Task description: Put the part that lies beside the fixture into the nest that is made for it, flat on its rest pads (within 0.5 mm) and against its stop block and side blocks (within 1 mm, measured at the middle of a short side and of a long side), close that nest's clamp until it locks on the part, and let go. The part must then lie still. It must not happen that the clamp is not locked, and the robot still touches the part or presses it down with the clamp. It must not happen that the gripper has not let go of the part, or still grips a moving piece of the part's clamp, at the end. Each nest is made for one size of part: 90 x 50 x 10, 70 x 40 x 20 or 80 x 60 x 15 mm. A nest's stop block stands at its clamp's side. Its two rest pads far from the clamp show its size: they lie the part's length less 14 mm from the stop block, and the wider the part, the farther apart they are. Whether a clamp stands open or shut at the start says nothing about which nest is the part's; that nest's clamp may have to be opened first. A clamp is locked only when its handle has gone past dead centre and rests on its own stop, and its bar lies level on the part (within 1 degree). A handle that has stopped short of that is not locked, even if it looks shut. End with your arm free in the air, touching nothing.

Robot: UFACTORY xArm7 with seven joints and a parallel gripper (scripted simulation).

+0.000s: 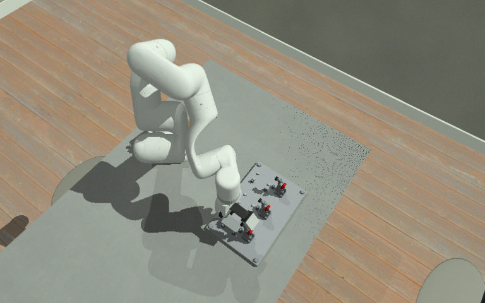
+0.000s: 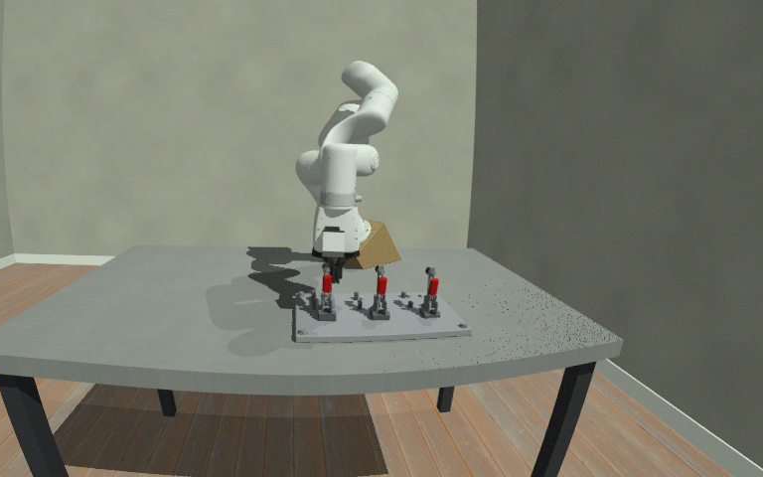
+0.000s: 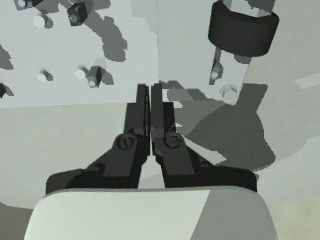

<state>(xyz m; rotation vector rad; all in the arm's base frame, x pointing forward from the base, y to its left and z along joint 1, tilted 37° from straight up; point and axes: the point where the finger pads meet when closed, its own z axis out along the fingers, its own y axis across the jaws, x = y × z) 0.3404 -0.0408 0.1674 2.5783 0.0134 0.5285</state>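
Observation:
The part (image 1: pixel 232 222) (image 3: pixel 185 42), a pale grey-green block, lies in the nest at the plate's near-left end in the top view. Its contact with the pads and blocks cannot be made out. That nest's clamp (image 1: pixel 249 232) (image 2: pixel 326 283) stands open, its bar raised; the black bar tip (image 3: pixel 243 32) shows large at the right in the wrist view. My gripper (image 1: pixel 220 214) (image 2: pixel 337 281) (image 3: pixel 150 99) is shut and empty, fingers pointing down, above the part's corner that is far from the clamp and towards the middle nest. The exterior view hides most of the part behind the clamp.
The fixture plate (image 1: pixel 275 228) (image 2: pixel 380 331) (image 3: pixel 60 95) lies on the grey table (image 1: pixel 98 255) (image 2: pixel 167 342). The middle clamp (image 1: pixel 267 207) (image 2: pixel 381 285) and the far clamp (image 1: pixel 278 189) (image 2: pixel 433 287) also have raised bars. A brown block (image 2: pixel 380 244) stands behind my gripper in the exterior view.

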